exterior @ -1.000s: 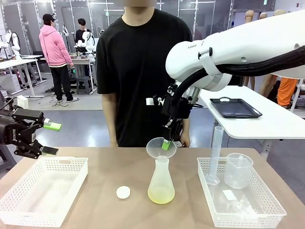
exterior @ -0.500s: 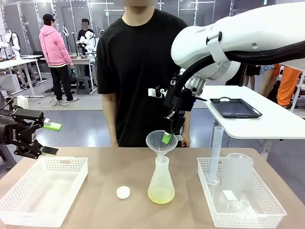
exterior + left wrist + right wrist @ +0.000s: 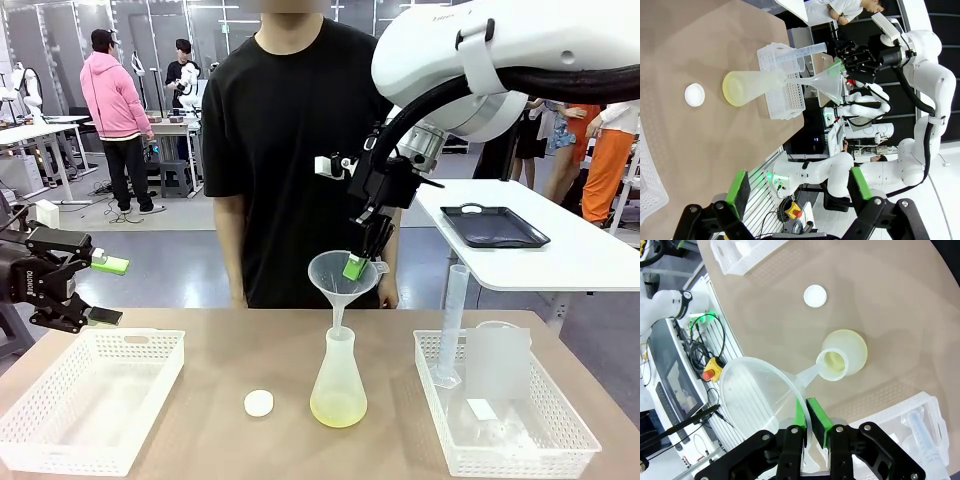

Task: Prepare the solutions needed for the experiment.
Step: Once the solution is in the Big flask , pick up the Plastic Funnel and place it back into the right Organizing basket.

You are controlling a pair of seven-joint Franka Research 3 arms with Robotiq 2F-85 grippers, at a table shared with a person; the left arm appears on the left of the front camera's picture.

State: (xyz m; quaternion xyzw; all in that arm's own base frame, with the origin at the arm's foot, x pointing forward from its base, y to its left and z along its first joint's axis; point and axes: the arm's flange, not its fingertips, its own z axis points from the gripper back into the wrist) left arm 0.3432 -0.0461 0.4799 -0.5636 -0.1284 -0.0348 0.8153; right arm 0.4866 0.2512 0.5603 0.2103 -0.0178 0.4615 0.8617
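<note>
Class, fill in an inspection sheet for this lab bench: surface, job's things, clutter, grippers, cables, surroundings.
Surface: brown table, carrying two white baskets, a flask and a cap.
Job's things: conical flask upright at centre with a shallow yellow-green solution in it; funnel held over its mouth, stem tip at the neck.
Clutter: white cap lying left of the flask; left basket; right basket holding a measuring cylinder and a beaker.
Grippers: left gripper open, holding nothing, beyond the table's left edge; right gripper shut on the funnel's rim.
Cables: black cable along the right arm, above the table.
Surroundings: person in a black shirt at the far side; black tray on a second table.
</note>
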